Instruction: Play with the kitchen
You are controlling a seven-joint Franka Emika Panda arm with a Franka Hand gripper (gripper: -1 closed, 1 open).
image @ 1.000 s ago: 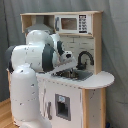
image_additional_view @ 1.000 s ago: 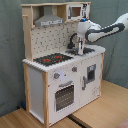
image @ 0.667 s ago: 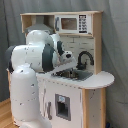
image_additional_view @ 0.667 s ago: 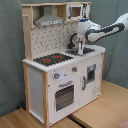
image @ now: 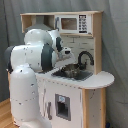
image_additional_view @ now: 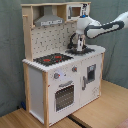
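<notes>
The toy kitchen (image_additional_view: 60,75) of pale wood and white panels shows in both exterior views, with a pegboard back, a grey hood (image_additional_view: 49,21), a red-ringed stovetop (image_additional_view: 52,58), an oven door (image_additional_view: 64,95) and knobs. In the first exterior view the kitchen (image: 75,95) stands behind the white arm, with a microwave panel (image: 75,23) on top. The black faucet (image: 85,57) curves over the sink (image: 75,73). My gripper (image_additional_view: 80,47) hangs down over the sink area by the faucet (image_additional_view: 73,41). In the first exterior view the gripper shows beside the arm's body.
A wooden floor (image_additional_view: 107,107) lies under the kitchen. Grey curtain (image_additional_view: 10,55) backs the scene. A rounded white counter ledge (image: 102,79) sticks out at the first exterior view's right. The arm's white base (image: 22,95) stands at the first exterior view's left.
</notes>
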